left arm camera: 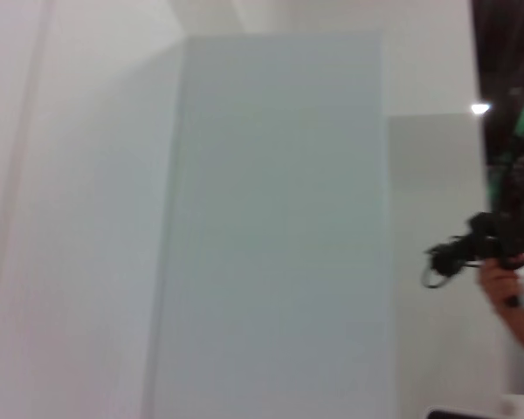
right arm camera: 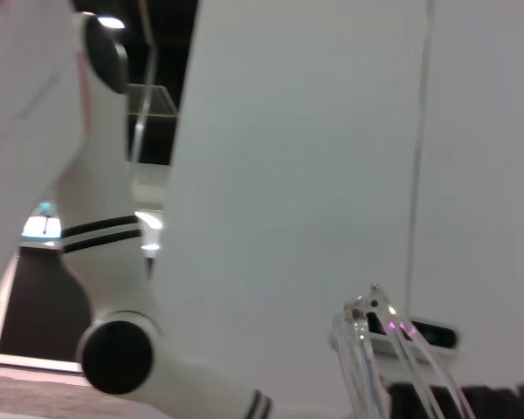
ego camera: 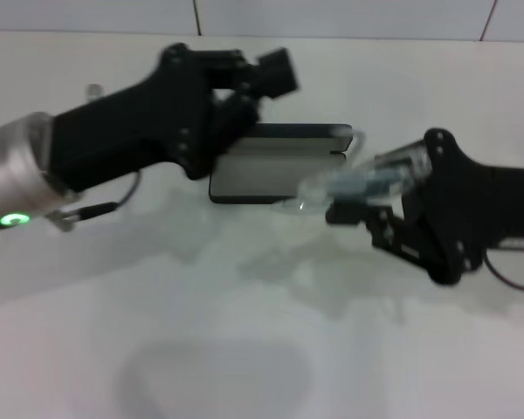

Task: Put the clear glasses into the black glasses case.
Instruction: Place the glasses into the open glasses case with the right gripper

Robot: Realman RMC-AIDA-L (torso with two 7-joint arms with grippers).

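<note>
Head view: black glasses case (ego camera: 275,166) open on the white worktop (ego camera: 244,349), grey lining up, lid standing at its far edge. Left gripper (ego camera: 244,83) over the case's left end, seemingly at the lid; jaws nearly shut. Right gripper (ego camera: 367,205) in from the right, jaws clenched on the clear glasses (ego camera: 354,183), held above the worktop just beside the case's right front corner, the front tip of the frame overlapping the case's near edge.

Right wrist view: the thin clear arms of the glasses (right arm camera: 375,349) poking out past the wrist, with a large white robot arm on the left, against a pale wall.

Step in hand, by judgement: carrying the glasses to the case; insertion not yet done. Next move likely a short shift leftward and away from the robot to centre the frame over the grey lining, long axis matched to the case, then a gentle lowering and a release. Risk: frame catching on the case rim, or crowding the left gripper.
</note>
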